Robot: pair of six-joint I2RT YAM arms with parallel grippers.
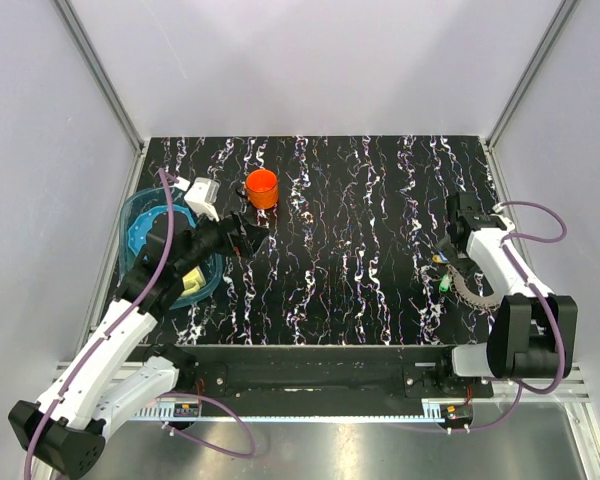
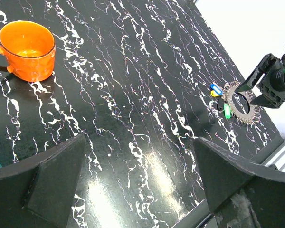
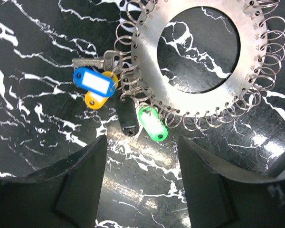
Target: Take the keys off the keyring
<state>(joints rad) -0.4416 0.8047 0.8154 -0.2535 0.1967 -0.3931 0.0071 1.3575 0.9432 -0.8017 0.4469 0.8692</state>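
The keyring (image 3: 149, 71) is a flat metal disc with a hollow centre and small split rings round its rim; it lies on the black marbled table at the right (image 1: 472, 293). On its left rim hang the keys: a blue tag (image 3: 95, 80) with a metal key, a yellow tag (image 3: 96, 99), a black fob (image 3: 127, 118) and a green tag (image 3: 152, 123). My right gripper (image 3: 142, 180) hovers just short of the green tag, open with nothing between its fingers. My left gripper (image 2: 140, 142) stands wide open over bare table, far to the left of the keyring (image 2: 241, 102).
An orange cup (image 1: 262, 188) stands at the back left, ahead of my left gripper (image 1: 248, 238). A teal bowl (image 1: 140, 225) holding something yellow sits at the left edge, under the left arm. White walls close in the table on three sides.
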